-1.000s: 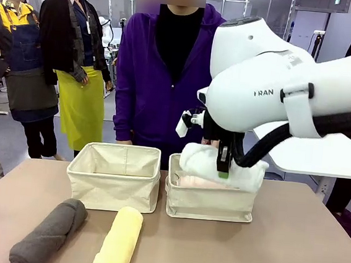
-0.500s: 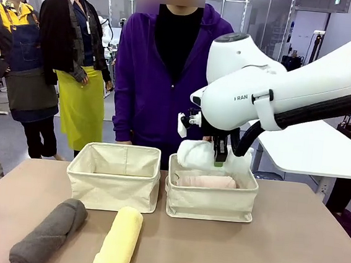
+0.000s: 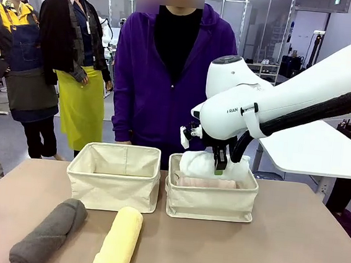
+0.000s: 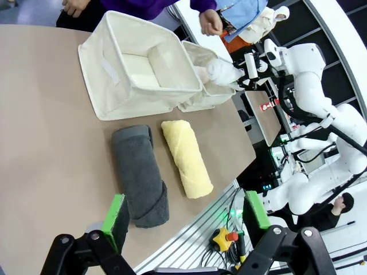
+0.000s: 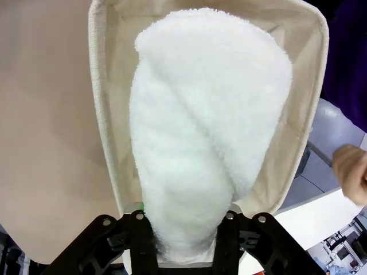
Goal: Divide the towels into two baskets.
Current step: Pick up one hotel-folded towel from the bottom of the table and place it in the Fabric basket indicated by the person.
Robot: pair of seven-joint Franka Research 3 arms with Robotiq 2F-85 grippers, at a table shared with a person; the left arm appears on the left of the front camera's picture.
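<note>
The rolled white terry towel (image 3: pixel 195 162) is clamped in the right gripper (image 3: pixel 221 163) and held at rim level in the right cream canvas basket (image 3: pixel 209 204), above the rolled pale pink towel (image 3: pixel 205 183). Placement is judged to be in hand; lowering and release are called for next. The left gripper (image 4: pixel 184 213) is spread open and empty, well away from the rolled dark grey towel (image 4: pixel 140 177) and the rolled pale yellow towel (image 4: pixel 186 157).

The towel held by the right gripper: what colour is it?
The towel is white, clearest in the right wrist view.
</note>
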